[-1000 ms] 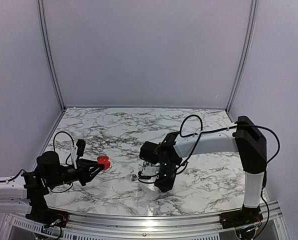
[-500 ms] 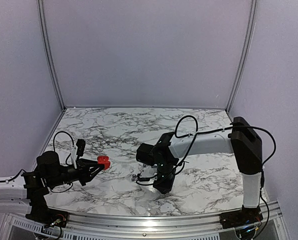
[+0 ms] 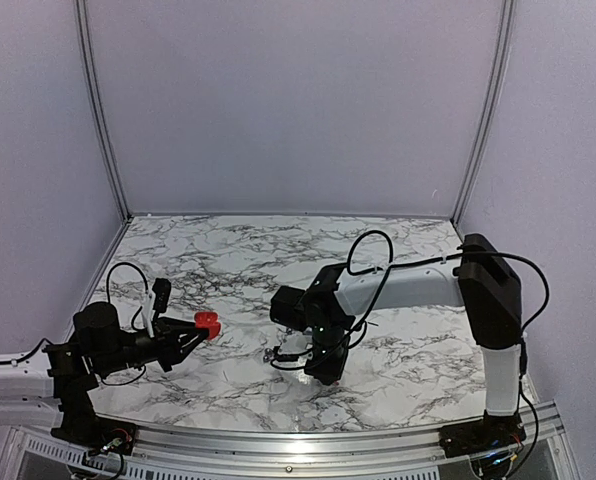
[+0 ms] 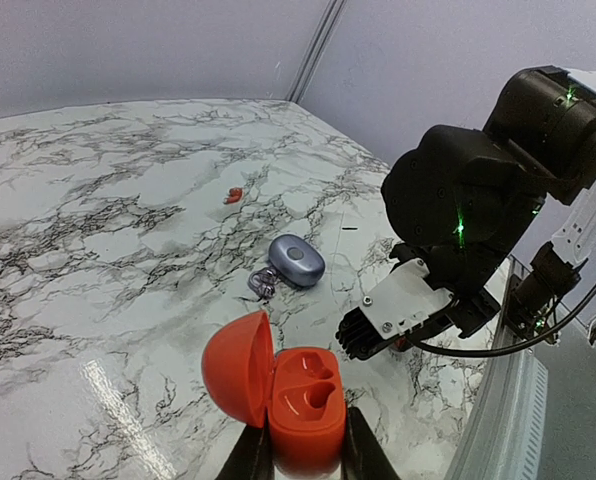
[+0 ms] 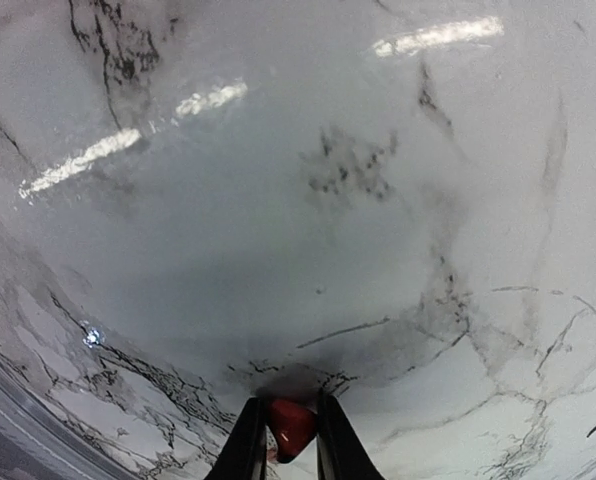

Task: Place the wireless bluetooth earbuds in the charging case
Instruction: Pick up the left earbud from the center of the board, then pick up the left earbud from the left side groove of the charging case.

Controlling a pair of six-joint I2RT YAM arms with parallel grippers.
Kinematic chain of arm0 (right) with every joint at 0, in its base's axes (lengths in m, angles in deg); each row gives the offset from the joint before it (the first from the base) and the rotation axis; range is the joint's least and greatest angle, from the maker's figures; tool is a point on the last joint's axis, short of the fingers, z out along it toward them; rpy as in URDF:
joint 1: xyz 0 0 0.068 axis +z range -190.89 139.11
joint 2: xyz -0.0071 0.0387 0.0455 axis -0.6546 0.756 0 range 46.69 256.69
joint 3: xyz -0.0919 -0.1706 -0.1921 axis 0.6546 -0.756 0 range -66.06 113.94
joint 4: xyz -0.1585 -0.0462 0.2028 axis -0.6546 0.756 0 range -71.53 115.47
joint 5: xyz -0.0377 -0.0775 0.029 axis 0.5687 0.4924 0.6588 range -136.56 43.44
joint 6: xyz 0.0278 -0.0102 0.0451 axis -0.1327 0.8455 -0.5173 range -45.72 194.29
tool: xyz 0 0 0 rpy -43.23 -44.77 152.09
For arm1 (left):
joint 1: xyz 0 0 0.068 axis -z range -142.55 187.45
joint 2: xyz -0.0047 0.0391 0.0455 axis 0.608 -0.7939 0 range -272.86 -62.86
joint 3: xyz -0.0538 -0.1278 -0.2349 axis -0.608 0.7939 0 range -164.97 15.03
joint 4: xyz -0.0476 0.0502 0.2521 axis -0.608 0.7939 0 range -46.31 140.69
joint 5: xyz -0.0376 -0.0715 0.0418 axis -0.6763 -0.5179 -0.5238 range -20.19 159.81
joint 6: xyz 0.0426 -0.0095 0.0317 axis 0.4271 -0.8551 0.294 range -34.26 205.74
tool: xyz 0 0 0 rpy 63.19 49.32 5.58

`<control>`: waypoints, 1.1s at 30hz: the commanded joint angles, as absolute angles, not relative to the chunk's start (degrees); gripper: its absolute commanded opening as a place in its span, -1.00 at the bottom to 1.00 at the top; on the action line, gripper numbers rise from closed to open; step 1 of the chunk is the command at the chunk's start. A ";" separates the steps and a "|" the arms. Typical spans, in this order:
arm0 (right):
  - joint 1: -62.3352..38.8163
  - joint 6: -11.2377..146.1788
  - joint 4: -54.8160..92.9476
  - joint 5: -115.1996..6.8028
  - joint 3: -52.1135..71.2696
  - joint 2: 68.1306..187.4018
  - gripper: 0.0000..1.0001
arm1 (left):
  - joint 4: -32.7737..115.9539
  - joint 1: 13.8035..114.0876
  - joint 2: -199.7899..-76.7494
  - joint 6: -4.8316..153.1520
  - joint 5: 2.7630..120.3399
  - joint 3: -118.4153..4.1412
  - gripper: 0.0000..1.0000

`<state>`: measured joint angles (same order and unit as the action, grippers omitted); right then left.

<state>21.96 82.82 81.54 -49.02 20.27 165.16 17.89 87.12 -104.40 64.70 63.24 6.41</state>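
Near the left front of the table [image 3: 238, 250], my left fingers [image 4: 304, 452] are clamped on the base of the red case [image 4: 300, 398]. It is held up off the surface with the lid swung open to one side. From the left wrist view both sockets look empty.

Right arm is reaching in toward the middle. Right fingers [image 5: 291, 432] are pinched together on a red earbud [image 5: 292, 420], low over the marble, with a dark shadow just under it. I cannot tell whether it is clear of the surface or only just touching. This bud is well apart from the red case.

Other items, left wrist view:
- second red earbud [image 4: 234, 195] lies loose on the table, farther out, well apart from both arms.
- grey case [image 4: 297, 260] sits on the table with its lid closed.
- silvery earbud [image 4: 261, 283] lies just beside the grey case, outside it. I cannot tell if there is more than one in that cluster.

My judgement is that this is early in the task, since I can see nothing seated in either case. One red bud is in hand and has to be carried across to the open case. The other red bud is left to do, then the silvery ones, and the grey case has not been opened yet.
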 commanded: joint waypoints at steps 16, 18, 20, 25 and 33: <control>17.33 74.56 39.64 -54.83 12.72 136.54 -0.79 | 3.42 87.33 -110.06 67.83 60.55 1.91 -1.00; 18.88 72.84 33.30 -56.29 10.64 134.17 -0.79 | 1.48 87.28 -111.67 67.49 59.80 1.12 -1.00; 20.65 71.92 28.21 -56.12 9.53 132.76 -0.79 | -0.33 87.28 -113.27 67.26 59.01 0.20 -1.00; 23.97 70.58 19.86 -57.06 8.47 132.57 -0.79 | -6.08 87.31 -115.77 66.33 57.17 -1.16 -1.00; 26.47 71.74 17.17 -56.18 10.36 135.45 -0.79 | -8.05 88.47 -117.27 68.31 53.91 -2.02 -1.00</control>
